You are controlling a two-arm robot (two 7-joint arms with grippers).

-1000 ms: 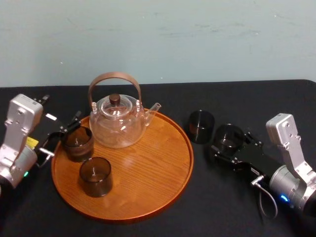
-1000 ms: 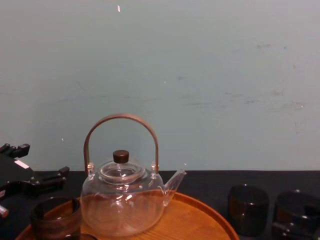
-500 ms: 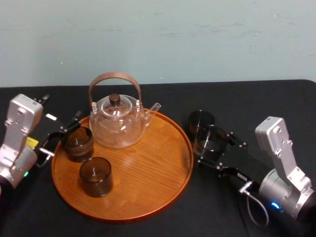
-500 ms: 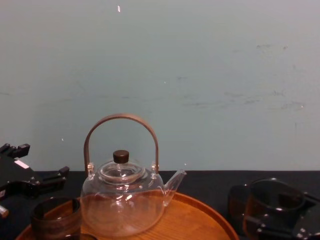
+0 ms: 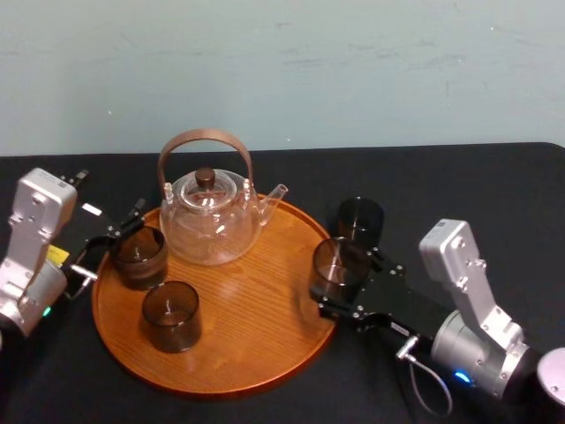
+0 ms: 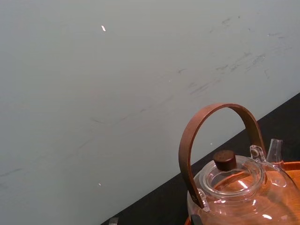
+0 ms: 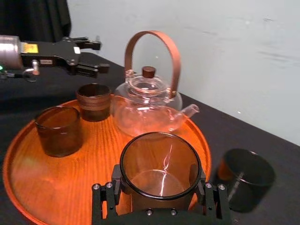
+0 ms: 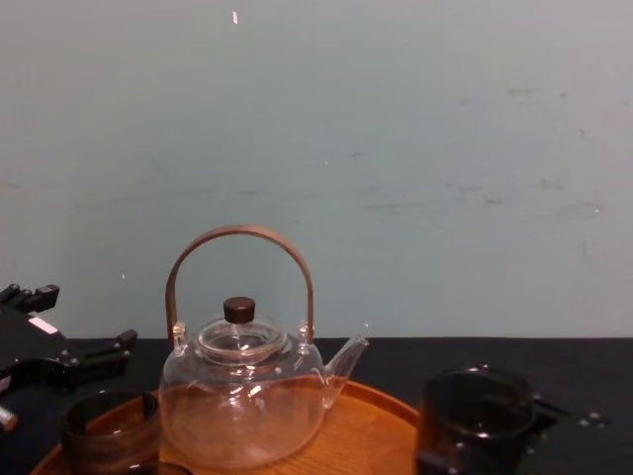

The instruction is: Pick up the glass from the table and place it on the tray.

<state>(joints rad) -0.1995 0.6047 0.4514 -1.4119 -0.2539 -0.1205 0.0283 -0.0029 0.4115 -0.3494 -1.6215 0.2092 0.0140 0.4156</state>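
My right gripper (image 5: 338, 281) is shut on a dark smoky glass (image 5: 336, 262), with both fingers pressed on its sides. The glass hangs upright over the right rim of the round wooden tray (image 5: 256, 327). The right wrist view shows the held glass (image 7: 159, 168) in front of the tray (image 7: 93, 154). In the chest view the glass (image 8: 475, 421) sits at the lower right. My left gripper (image 5: 113, 237) stands open at the tray's left edge, beside a glass (image 5: 139, 256) on the tray.
A glass teapot (image 5: 210, 216) with a brown handle stands at the back of the tray. A second glass (image 5: 170, 315) stands at the tray's front left. Another dark glass (image 5: 360, 221) is on the black table, right of the tray.
My right gripper has lifted the glass off the table and carried it left, from beside the other table glass to over the tray's right rim. The left arm has not moved.
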